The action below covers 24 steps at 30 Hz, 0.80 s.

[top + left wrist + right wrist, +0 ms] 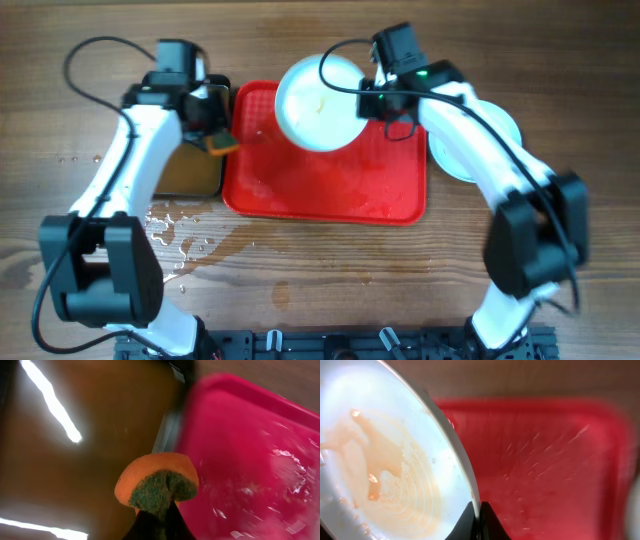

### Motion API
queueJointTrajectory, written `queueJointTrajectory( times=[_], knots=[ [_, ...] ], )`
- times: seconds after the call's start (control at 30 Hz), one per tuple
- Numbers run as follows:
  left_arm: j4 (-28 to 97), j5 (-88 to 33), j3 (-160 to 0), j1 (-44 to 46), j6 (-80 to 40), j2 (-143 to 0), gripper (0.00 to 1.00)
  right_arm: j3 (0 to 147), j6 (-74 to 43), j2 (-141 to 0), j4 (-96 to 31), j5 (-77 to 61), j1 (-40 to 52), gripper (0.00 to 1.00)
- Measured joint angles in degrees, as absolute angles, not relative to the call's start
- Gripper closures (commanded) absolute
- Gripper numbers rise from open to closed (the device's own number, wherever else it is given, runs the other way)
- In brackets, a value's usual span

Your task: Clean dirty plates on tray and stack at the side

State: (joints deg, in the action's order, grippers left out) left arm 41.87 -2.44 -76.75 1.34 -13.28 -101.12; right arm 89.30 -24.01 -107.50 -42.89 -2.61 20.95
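My right gripper (372, 100) is shut on the rim of a dirty plate (318, 103) and holds it lifted and tilted above the far part of the red tray (330, 195). In the right wrist view the plate (385, 465) shows orange-brown sauce streaks at its centre, with the wet tray (550, 460) behind and the fingertips (478, 510) pinching the rim. My left gripper (215, 138) is shut on an orange sponge (222, 143) with a green scrub face (160, 489), at the tray's left rim (190, 450). Other pale plates (470, 150) lie right of the tray, partly hidden by my right arm.
A black pan of brownish water (190, 170) stands left of the tray, under my left arm; it fills the left of the left wrist view (75, 460). Water puddles (195, 240) lie on the wooden table in front of the pan and tray.
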Motion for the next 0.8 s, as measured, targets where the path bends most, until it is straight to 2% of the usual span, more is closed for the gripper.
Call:
queueJointTrajectory(
  times=[0.13, 0.23, 0.27, 0.3, 0.37, 0.4, 0.43, 0.53, 0.8],
  knots=[
    [41.1, -1.1, -76.8, -3.7, -8.7, -101.1, 0.96, 89.3, -19.1, -101.2, -43.7, 7.0, 21.5, 0.96],
    [40.6, 1.3, -76.8, -5.8, -6.8, -101.5, 0.96, 89.3, -15.3, -99.9, -45.0, 19.6, 24.4, 0.96],
    [40.3, 1.9, -76.8, -6.2, -6.5, -102.0, 0.87, 89.3, -14.6, -100.0, -45.5, 23.1, 25.8, 0.96],
    [40.1, 2.1, -76.8, -6.5, -6.3, -102.8, 0.72, 89.3, -14.0, -100.0, -45.8, 26.4, 27.3, 0.96],
    [40.2, 2.7, -76.8, -6.9, -5.8, -104.6, 0.53, 89.3, -13.3, -100.0, -46.0, 34.2, 30.8, 0.96],
    [40.2, 2.8, -76.8, -6.9, -5.8, -105.2, 0.33, 89.3, -13.1, -100.0, -46.1, 37.2, 32.1, 0.96],
    [40.2, 3.0, -76.8, -6.9, -5.3, -105.6, 0.21, 89.3, -13.0, -100.0, -46.1, 40.0, 33.4, 0.96],
    [40.2, 3.2, -76.8, -6.9, -5.2, -105.9, 0.02, 89.3, -12.7, -100.0, -46.5, 47.4, 36.8, 0.96],
    [40.2, 3.2, -76.8, -6.9, -7.0, -104.5, 0.0, 89.3, -12.5, -100.0, -48.1, 62.2, 42.8, 0.96]
  ],
)
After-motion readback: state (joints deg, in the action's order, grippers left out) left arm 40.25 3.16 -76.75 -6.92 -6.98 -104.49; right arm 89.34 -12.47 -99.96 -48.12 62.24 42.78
